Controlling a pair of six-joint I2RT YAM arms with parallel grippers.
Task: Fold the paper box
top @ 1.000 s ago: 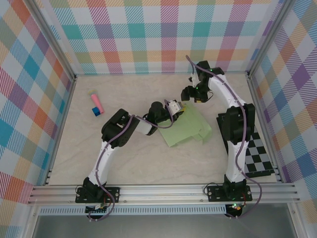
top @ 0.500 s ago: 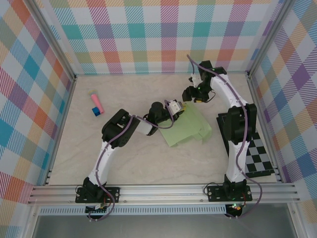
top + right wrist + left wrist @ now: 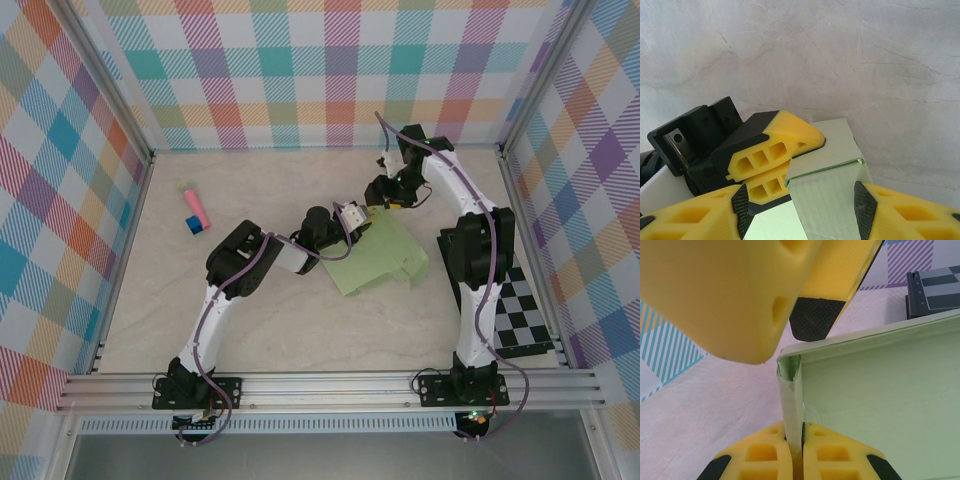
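Left gripper pinched closed on an upturned corner flap of the paper box. Right gripper has its jaws apart, straddling the card edge just beside the left gripper. The rest of the sheet lies on the tabletop beneath both.

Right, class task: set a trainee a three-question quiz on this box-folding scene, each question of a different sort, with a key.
1. True or false: the left tool is shut on a thin flap of the paper box.
2. Pick one. The right tool is: A) open, with the box's card between its fingers; B) shut tight on nothing; C) clamped on a cable.
3. Fill the gap: the checkered board lies on the ____ arm's side of the table.

Key: 1 true; 2 A; 3 right.
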